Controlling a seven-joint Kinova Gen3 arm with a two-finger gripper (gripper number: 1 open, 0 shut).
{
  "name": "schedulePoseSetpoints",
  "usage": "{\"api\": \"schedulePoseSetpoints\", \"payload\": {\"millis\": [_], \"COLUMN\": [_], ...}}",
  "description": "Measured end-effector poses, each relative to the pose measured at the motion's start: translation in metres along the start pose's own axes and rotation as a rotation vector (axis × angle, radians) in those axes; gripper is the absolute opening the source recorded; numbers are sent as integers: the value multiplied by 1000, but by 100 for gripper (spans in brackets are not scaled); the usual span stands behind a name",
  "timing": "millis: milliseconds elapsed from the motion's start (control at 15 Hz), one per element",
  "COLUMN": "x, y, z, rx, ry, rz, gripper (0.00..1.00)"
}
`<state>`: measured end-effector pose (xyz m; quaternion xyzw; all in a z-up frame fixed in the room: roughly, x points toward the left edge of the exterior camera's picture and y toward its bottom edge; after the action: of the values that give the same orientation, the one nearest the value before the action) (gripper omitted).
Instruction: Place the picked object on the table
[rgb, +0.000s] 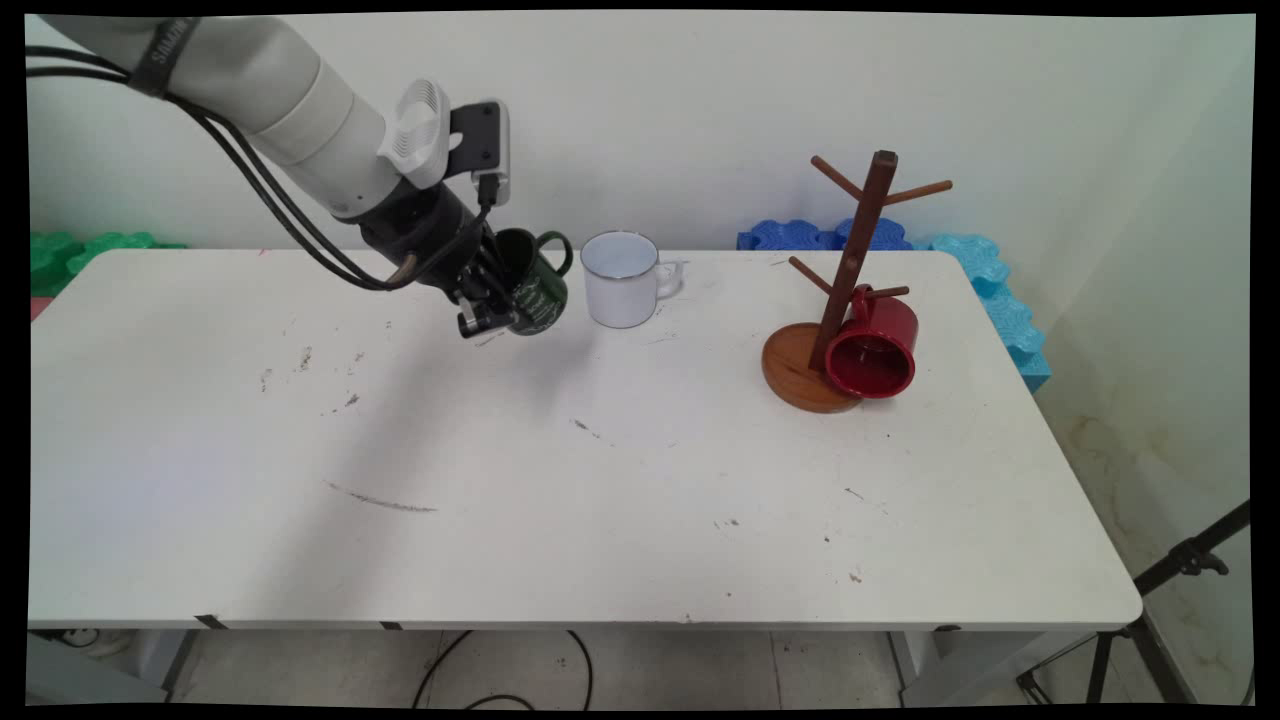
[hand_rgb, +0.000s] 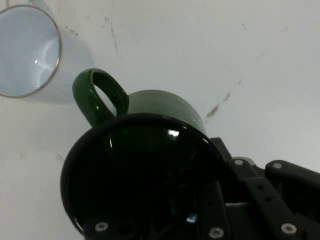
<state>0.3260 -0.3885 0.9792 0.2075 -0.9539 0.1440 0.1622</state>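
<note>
Claw: my black two-finger claw (rgb: 497, 303) is clamped on the wall of a dark green glazed ceramic mug with pale lettering (rgb: 535, 285) — in the hand view one finger goes inside the mug's mouth and the other linkage sits outside the wall, so I read it as gripping the rim.
Green mug: it hangs tilted in the claw, mouth turned up toward the hand camera, its loop handle (hand_rgb: 97, 95) on the side away from the fingers. I cannot tell from the main view whether its base touches the table or hangs just above it.
Next out: a white enamel mug with a thin dark rim (rgb: 622, 280) stands upright just beyond the green mug's handle side, near but apart from it; its small handle points away from the claw.
Further out: a brown wooden mug tree with a round base (rgb: 852, 270) stands well apart on the same side, past the white mug. It leans, and a glossy red ceramic mug (rgb: 875, 345) hangs by its handle from a lower peg, mouth facing the near edge.
Underneath: a white table with dark scuff marks (rgb: 560, 520) carries everything.
</note>
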Motion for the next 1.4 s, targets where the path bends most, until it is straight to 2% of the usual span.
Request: {"api": "schedulePoseSetpoints", "payload": {"millis": [467,733,1000,1400], "x": [-8,-12,-9,0], "y": [-32,-48,-62,-75], "z": [46,75,105,135], "rx": [-54,-96,-150,-203], "ry": [-53,-78,-72,-56], "rz": [95,110,149,201], "gripper": [0,0,0,0]}}
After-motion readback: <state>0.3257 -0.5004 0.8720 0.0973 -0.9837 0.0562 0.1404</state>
